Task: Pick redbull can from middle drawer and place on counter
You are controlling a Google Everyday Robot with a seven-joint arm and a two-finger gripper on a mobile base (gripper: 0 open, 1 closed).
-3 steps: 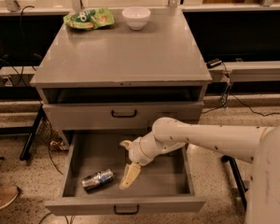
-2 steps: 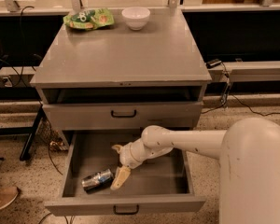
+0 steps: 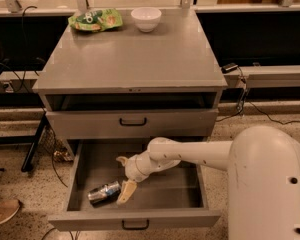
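Observation:
The redbull can (image 3: 103, 192) lies on its side in the front left of the open middle drawer (image 3: 85, 171), the lowest one, pulled out. My gripper (image 3: 123, 178) is inside the drawer just right of the can, its fingers spread open; one cream finger (image 3: 126, 192) lies right beside the can's right end, the other (image 3: 122, 160) points back. It holds nothing. The white arm reaches in from the right. The counter (image 3: 135, 54) is the grey cabinet top above.
A green snack bag (image 3: 95, 19) and a white bowl (image 3: 146, 18) sit at the counter's back edge. The drawer above (image 3: 132, 121) is closed. A black stand leg (image 3: 32, 144) and cables are left of the cabinet; a shoe (image 3: 2, 211) is at the lower left.
The gripper has moved left inside the drawer toward the can; its front finger is now right next to the can's end. The can has not moved.

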